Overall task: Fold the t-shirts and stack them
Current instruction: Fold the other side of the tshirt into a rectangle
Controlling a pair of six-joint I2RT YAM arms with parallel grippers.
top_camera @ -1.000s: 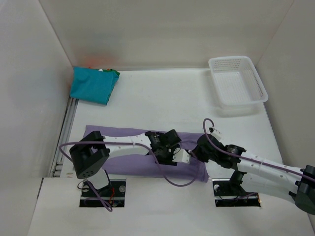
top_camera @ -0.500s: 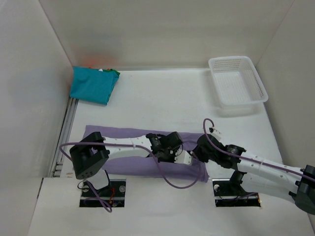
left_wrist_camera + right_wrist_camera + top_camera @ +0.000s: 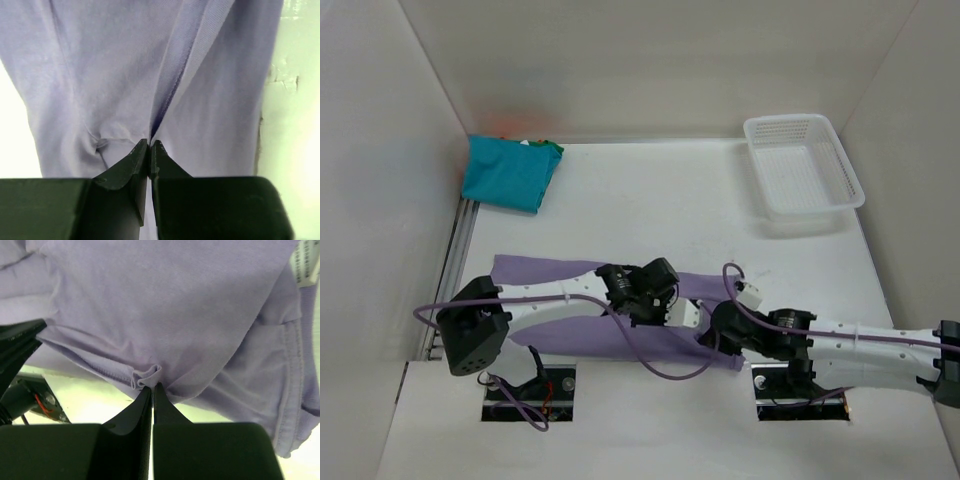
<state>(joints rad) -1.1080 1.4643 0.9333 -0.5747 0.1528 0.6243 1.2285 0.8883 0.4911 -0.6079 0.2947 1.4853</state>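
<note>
Soft matt cloth lavender t-shirt [image 3: 100,75], white plastic lattice basket [image 3: 805,170], matt black jaws, smooth white table [image 3: 650,200]

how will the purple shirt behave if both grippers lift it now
Probably floppy: the purple shirt puckers where the left gripper and right gripper pinch it. Likely sags between them. Seems light, thin cloth with soft folds.

A white worktop [image 3: 650,200] is lying under soft, even light. Plain pale panels are closing it in: a back wall [image 3: 650,60], a left wall [image 3: 380,200] and a right wall [image 3: 920,150] are rising from its edges. A metal rail [image 3: 456,260] is running along its left edge, just beside the left wall.
</note>
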